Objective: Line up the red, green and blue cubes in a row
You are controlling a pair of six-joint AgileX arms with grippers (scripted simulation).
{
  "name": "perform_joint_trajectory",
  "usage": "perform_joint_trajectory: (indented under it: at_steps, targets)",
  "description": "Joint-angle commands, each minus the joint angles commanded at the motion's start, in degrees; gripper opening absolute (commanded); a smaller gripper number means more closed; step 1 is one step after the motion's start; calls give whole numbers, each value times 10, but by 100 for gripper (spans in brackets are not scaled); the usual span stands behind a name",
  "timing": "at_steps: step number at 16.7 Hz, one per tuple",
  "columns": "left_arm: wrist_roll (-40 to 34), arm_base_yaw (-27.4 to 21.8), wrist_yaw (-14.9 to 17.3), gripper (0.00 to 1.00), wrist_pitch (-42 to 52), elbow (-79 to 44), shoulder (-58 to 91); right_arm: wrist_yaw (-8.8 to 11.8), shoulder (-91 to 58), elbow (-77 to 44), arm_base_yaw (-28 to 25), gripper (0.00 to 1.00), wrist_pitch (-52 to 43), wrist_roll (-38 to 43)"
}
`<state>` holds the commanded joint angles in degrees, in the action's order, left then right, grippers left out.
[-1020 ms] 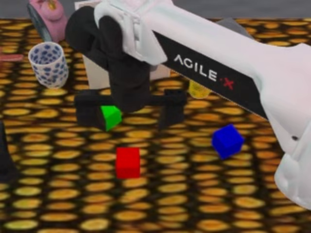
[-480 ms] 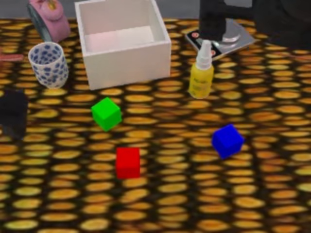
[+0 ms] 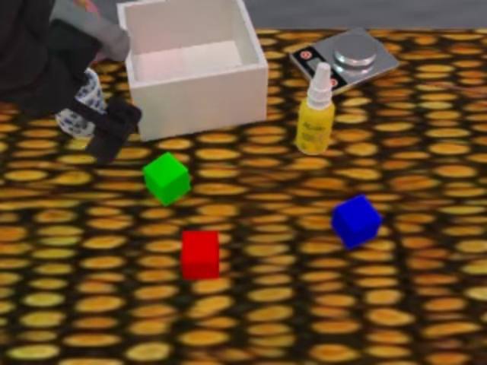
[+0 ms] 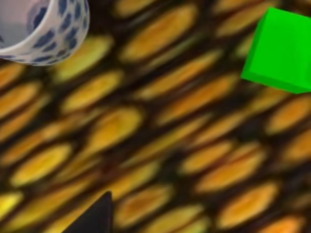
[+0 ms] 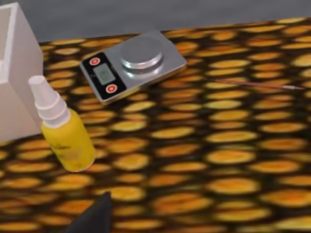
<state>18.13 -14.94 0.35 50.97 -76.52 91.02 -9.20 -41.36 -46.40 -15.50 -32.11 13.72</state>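
The green cube (image 3: 167, 177) lies left of centre, a little in front of the white box. In front of it to the right is the red cube (image 3: 200, 254), and the blue cube (image 3: 356, 220) is far off to the right, turned askew. My left gripper (image 3: 103, 129) hangs open and empty over the table up-left of the green cube, beside the cup. The left wrist view shows the green cube (image 4: 282, 51) apart from one dark fingertip (image 4: 97, 218). My right arm is outside the top view. Its wrist view shows one dark fingertip (image 5: 95, 218), holding nothing, with the spray bottle, the scale and part of the white box beyond it.
A big white box (image 3: 196, 99) stands at the back, left of centre. A blue-spotted cup (image 3: 80, 114) is partly hidden by my left arm. A yellow spray bottle (image 3: 315, 114) and a grey kitchen scale (image 3: 344, 57) stand at the back right.
My right arm, which was over the green cube with open fingers, has pulled back out of the top view. My left arm has come in from the left edge to beside the cup. The cubes have not moved.
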Motion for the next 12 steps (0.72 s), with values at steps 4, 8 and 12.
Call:
perform_joint_trajectory:
  at_steps: [4,8,12]
  targets:
    - [38,-31,1,100,106,-159,188,29,188,216,71,100,137,-69]
    - [67,-55,0,100,179,-287,316,65,334,375,121,100,250,-115]
    - [83,-67,-1,100,215,-358,386,89,407,456,147,100,315,-136]
